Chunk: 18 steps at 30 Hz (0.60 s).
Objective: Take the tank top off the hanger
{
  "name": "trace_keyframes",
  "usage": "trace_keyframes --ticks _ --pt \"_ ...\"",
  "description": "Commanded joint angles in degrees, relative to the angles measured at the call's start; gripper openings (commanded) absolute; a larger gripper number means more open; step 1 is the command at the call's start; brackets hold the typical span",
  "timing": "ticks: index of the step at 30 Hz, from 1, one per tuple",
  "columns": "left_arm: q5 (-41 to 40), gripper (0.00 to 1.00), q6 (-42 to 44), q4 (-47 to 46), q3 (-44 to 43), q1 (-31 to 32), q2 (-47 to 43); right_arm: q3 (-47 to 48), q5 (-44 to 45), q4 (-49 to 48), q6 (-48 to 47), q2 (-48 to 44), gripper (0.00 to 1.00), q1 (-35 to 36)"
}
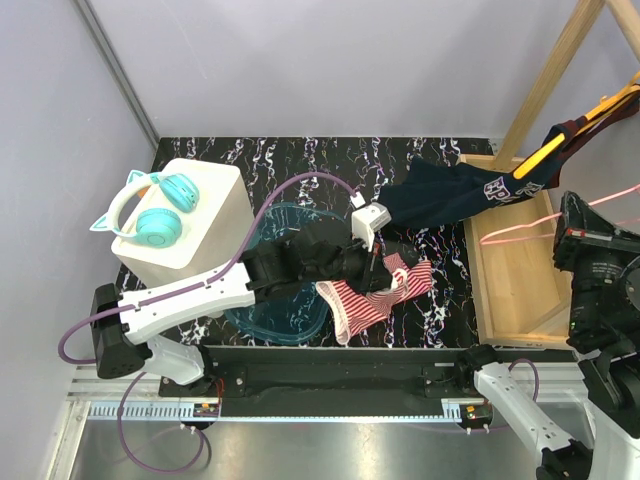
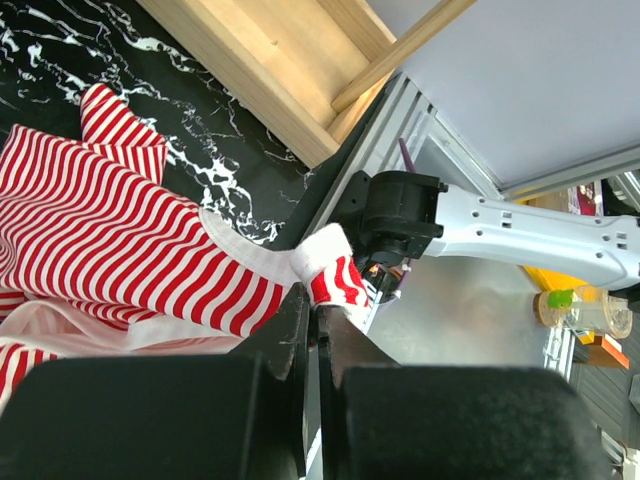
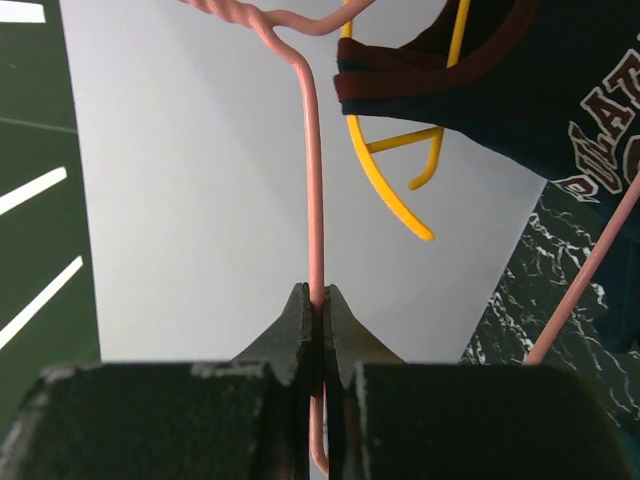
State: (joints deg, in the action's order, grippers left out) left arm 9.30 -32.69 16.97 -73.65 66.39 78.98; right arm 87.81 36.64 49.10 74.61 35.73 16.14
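Hanger pinched in right hand, tank top in left hand, navy shirt alongside.

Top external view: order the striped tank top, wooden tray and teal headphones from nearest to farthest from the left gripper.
1. striped tank top: at table centre, pinched in the left gripper.
2. wooden tray: to the right, apart from the gripper.
3. teal headphones: far left, on the white box.
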Motion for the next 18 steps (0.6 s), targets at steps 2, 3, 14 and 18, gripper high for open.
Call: trace_keyframes --ticks 2,3,14,18 --pt "-1.48 0.0 -0.53 -2.82 0.17 0.58 -2.08 3.77 5.72 -2.78 4.58 1.28 0.0 0.21" --pt "-1.56 0.0 -0.54 -2.82 0.08 0.76 -1.81 4.03 5.81 -2.87 5.02 1.28 0.0 0.21" --pt "-2.09 0.0 -0.36 -2.73 0.43 1.81 -1.9 1.23 6.08 1.52 15.12 -1.18 0.0 0.21" --pt "-2.09 0.0 -0.45 -2.65 0.96 1.81 -2.08 -2.72 5.19 2.75 15.57 -3.73 0.07 0.21"
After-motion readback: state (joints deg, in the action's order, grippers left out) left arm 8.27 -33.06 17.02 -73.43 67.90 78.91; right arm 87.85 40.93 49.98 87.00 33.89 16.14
